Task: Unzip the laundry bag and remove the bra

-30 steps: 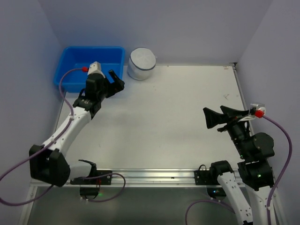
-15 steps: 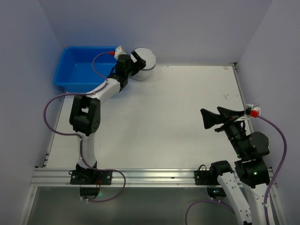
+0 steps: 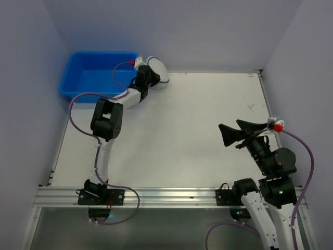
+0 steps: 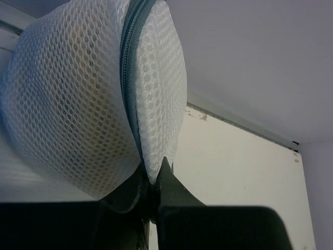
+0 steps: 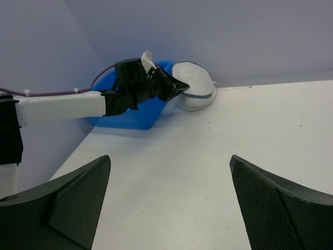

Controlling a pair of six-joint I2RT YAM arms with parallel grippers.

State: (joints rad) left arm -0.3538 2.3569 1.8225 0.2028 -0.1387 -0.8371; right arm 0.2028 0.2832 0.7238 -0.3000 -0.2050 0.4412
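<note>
The laundry bag [image 3: 158, 72] is a small white mesh drum at the table's far edge, a little left of the middle, tilted on its side. Its dark zipper [image 4: 128, 57] runs around the rim. My left gripper [image 3: 149, 78] is shut, pinching the mesh right beside the zipper line; in the left wrist view the left gripper [image 4: 152, 179] grips the laundry bag [image 4: 73, 109] at its lower edge. The bra is hidden; only a faint yellowish tint shows through the mesh. My right gripper [image 3: 229, 125] hovers open over the right side of the table, far from the laundry bag [image 5: 196, 87].
A blue plastic tub [image 3: 88, 78] stands just left of the bag, against the back wall. The left arm stretches along the tub's right side [image 5: 132, 112]. Walls close in behind and on both sides.
My left arm swung from over the blue tub to the bag, and its jaws went from open to shut on the mesh. The bag tipped over. The right gripper barely shifted.
</note>
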